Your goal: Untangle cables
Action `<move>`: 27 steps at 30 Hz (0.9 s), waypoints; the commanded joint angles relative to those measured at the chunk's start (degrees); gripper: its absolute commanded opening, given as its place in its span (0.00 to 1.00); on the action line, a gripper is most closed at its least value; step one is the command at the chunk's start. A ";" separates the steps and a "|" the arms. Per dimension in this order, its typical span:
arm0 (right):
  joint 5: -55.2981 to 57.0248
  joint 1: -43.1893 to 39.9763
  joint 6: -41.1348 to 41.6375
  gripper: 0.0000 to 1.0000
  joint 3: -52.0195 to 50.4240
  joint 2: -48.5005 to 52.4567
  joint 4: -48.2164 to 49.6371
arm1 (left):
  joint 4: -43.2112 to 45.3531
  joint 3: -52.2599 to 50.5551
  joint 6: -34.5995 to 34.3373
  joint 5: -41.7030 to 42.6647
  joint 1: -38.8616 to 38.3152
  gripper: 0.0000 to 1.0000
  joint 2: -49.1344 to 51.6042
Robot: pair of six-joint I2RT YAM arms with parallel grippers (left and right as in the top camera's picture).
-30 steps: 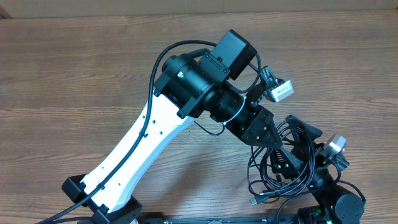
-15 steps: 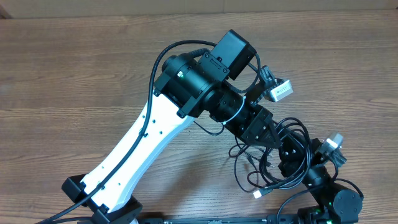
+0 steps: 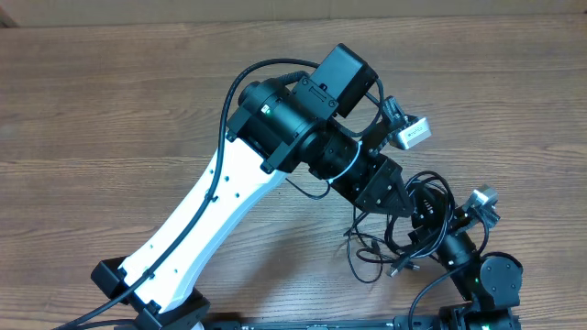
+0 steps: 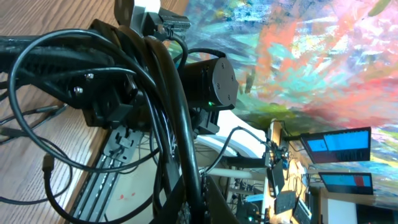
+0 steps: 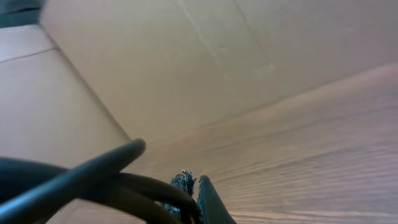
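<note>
Right gripper (image 3: 426, 226) sits lower, toward 6 o'clock; cables (image 3: 404, 242) bunch tighter under left gripper (image 3: 394, 199); can't tell either pincer's closure.

Thin black cables (image 3: 410, 240) loop over a brown wooden table with fine lengthwise grain (image 3: 110, 110). The long white arm link (image 3: 215, 215) carries matte black joint housings (image 3: 284, 119) and a small silver-grey camera block (image 3: 411, 135). In the left wrist view, a painted backdrop (image 4: 311, 56) is streaked teal, pink, orange and yellow, and two laptop screens (image 4: 336, 142) glow blue. In the right wrist view, a plain cardboard wall (image 5: 155, 62) is tan.
</note>
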 commanded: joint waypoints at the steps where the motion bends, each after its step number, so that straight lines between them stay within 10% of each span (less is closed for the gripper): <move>1: 4.09 0.02 -2.08 0.04 1.03 -0.17 -1.09 | -0.02 1.57 0.09 3.28 1.57 0.04 -1.95; 27: 14.27 0.02 -2.23 0.04 1.03 -0.17 -13.94 | -0.31 1.57 1.81 12.98 17.53 0.04 -1.99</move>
